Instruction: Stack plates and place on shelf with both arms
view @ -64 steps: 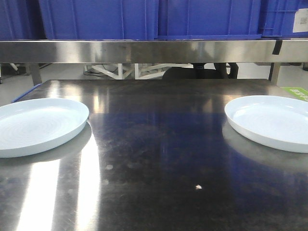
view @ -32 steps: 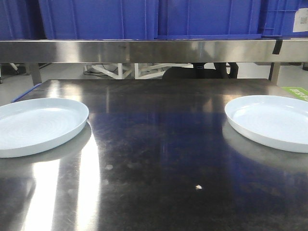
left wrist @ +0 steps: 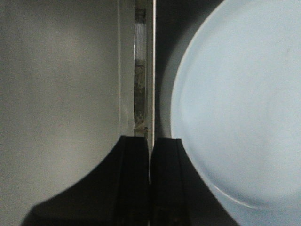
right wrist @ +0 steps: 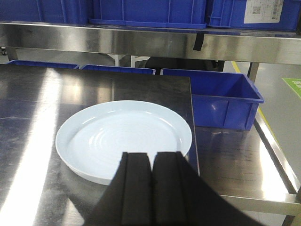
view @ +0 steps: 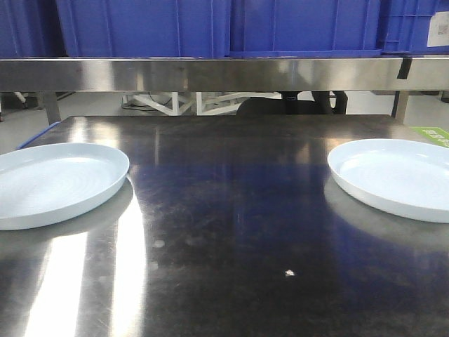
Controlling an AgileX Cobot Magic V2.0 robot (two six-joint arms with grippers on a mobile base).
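Two pale blue-white plates lie flat and apart on the dark steel tabletop [view: 231,210]: the left plate [view: 56,182] at the left edge, the right plate [view: 396,179] at the right edge. Neither gripper shows in the front view. In the left wrist view my left gripper [left wrist: 150,139] is shut on nothing, hovering over the table's edge, with the left plate [left wrist: 240,103] just to its right. My right gripper [right wrist: 151,154] is shut and empty, held back from the right plate [right wrist: 124,136]. The steel shelf [view: 224,74] runs across the back.
Blue crates [view: 210,28] stand on the shelf. More blue crates [right wrist: 225,94] sit lower, beyond the table's right edge. A lower steel surface [right wrist: 240,165] lies right of the table. Grey floor [left wrist: 56,94] lies past the table's left edge.
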